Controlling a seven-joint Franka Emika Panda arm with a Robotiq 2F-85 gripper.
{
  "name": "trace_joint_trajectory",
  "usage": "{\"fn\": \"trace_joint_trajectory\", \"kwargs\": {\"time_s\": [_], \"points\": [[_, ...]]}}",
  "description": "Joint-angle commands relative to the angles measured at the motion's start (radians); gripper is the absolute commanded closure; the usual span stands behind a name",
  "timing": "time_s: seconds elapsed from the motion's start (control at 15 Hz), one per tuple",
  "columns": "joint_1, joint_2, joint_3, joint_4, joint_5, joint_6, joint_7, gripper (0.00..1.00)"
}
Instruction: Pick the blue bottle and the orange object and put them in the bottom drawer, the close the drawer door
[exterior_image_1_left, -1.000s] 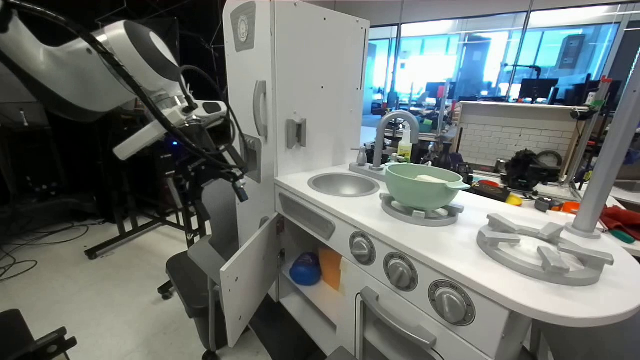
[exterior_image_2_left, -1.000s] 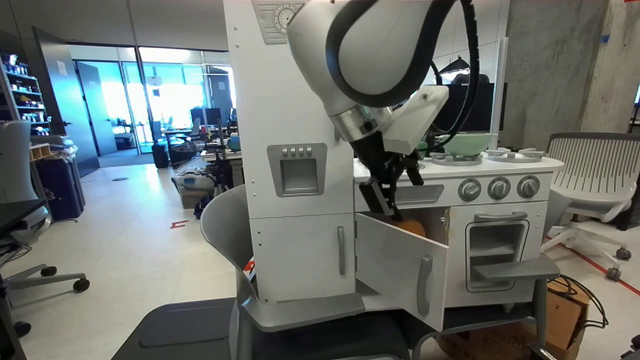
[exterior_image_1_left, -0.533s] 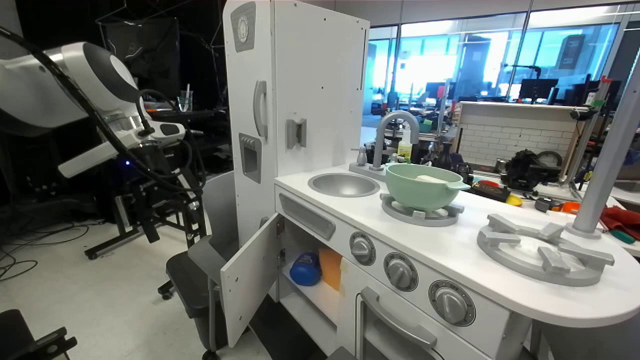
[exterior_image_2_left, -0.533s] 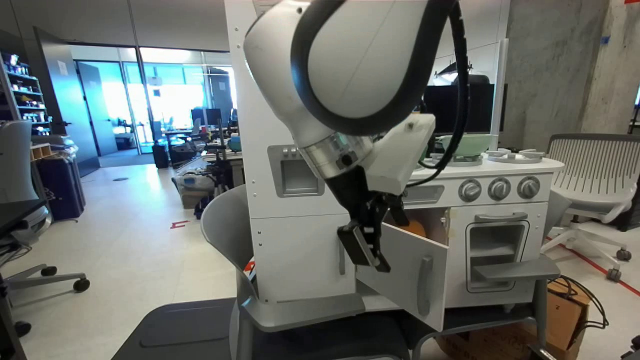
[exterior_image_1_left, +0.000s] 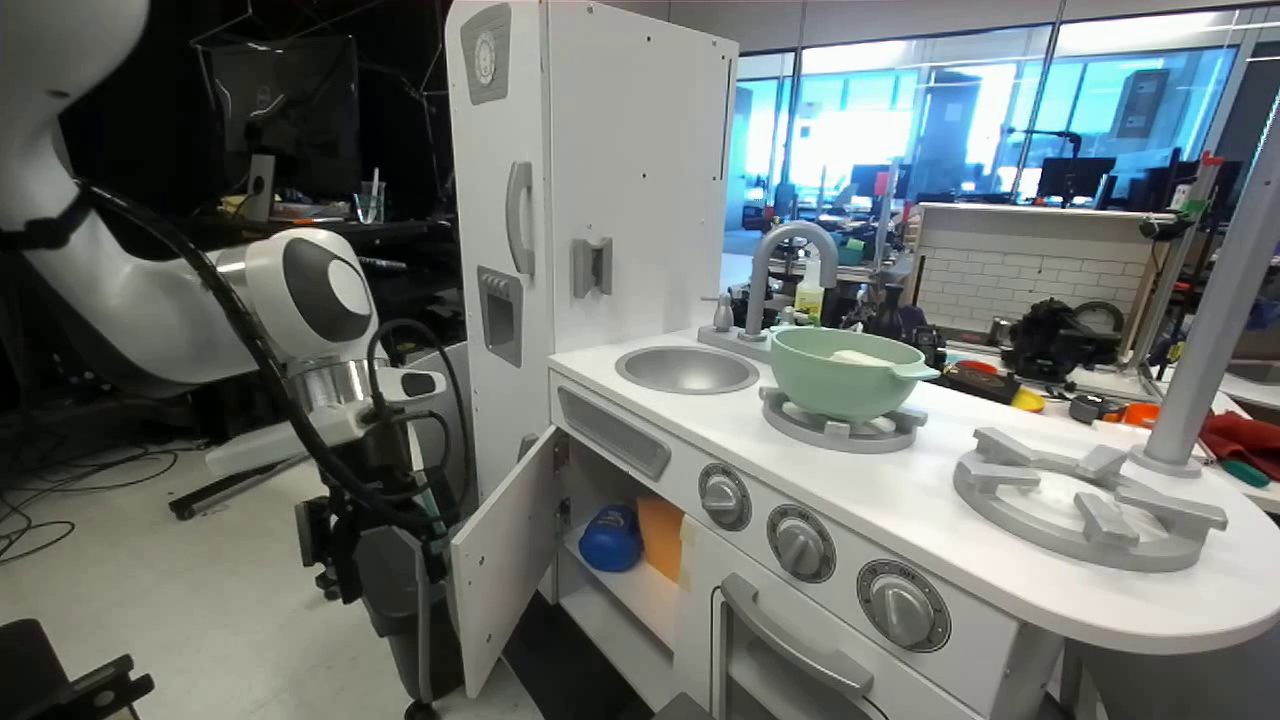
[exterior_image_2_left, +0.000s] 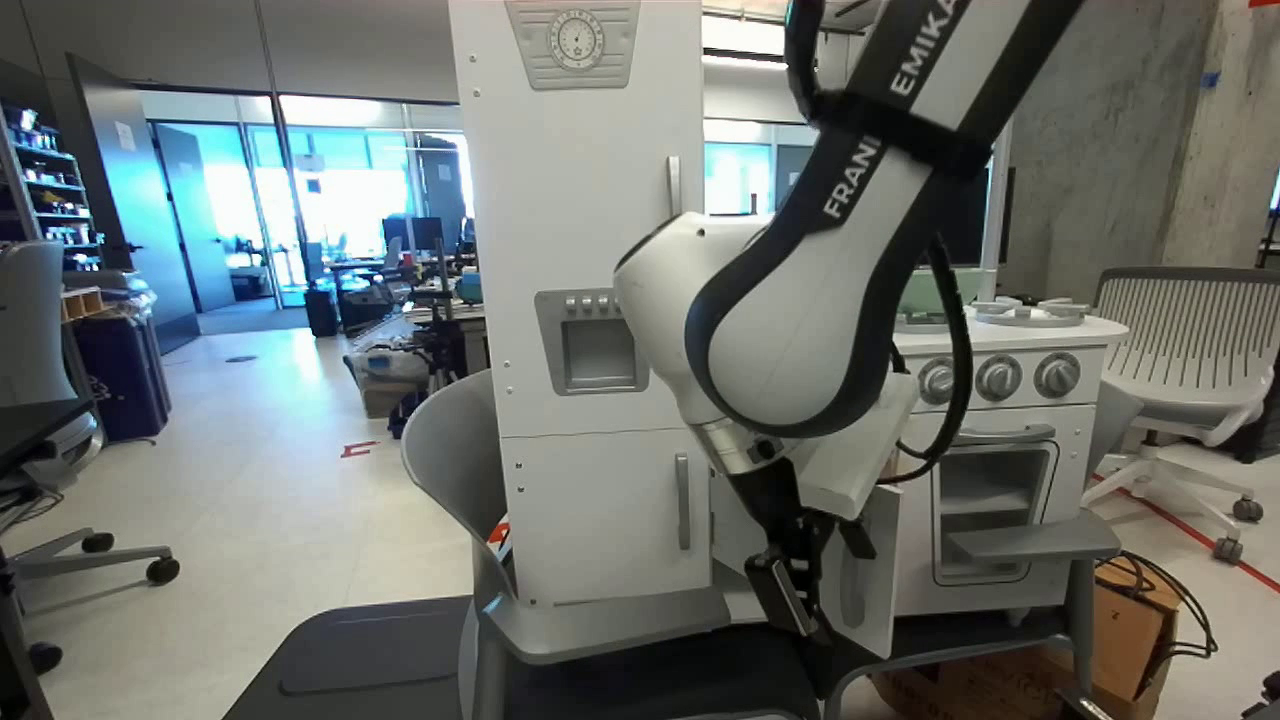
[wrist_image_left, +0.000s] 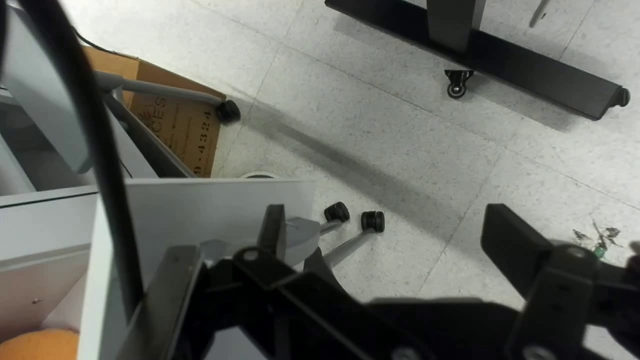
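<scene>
On the shelf of the bottom drawer (exterior_image_1_left: 650, 594) lies the blue bottle (exterior_image_1_left: 611, 538), with the orange object (exterior_image_1_left: 661, 540) beside it. Part of the orange object (wrist_image_left: 42, 345) also appears in a corner of the wrist view; the bottle is out of that view. The drawer door (exterior_image_1_left: 505, 570) stands ajar at an angle. My gripper (exterior_image_1_left: 393, 588) is low on its outer side, one finger (exterior_image_1_left: 437, 572) at the door's free edge, seemingly touching it. In the wrist view my gripper (wrist_image_left: 387, 215) has its fingers wide apart with only floor between them.
A grey chair (exterior_image_2_left: 440, 470) stands right by the toy kitchen, close to the arm. Above the drawer, a green bowl (exterior_image_1_left: 845, 375) rests on a burner near the sink (exterior_image_1_left: 688, 370). A cardboard box (wrist_image_left: 200, 125) and a black stand foot (wrist_image_left: 500, 60) are on the floor.
My gripper first drew back from the kitchen, then came down and forward to the door's outer side. The door's free edge has shifted slightly towards the compartment. Bottle and orange object have not moved.
</scene>
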Motion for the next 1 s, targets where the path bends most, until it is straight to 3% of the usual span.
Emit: {"fn": "trace_joint_trajectory", "kwargs": {"time_s": [0.0,0.2,0.53,0.73,0.93], "points": [[-0.024,0.048,-0.042,0.091,0.048,-0.005,-0.051,0.0],[-0.066,0.071,-0.094,0.149,0.068,0.001,-0.07,0.0],[-0.157,0.155,-0.165,0.352,0.104,-0.016,-0.107,0.0],[-0.186,0.188,-0.174,0.428,0.127,-0.028,-0.115,0.0],[-0.188,0.192,-0.179,0.432,0.139,0.0,-0.095,0.0]]}}
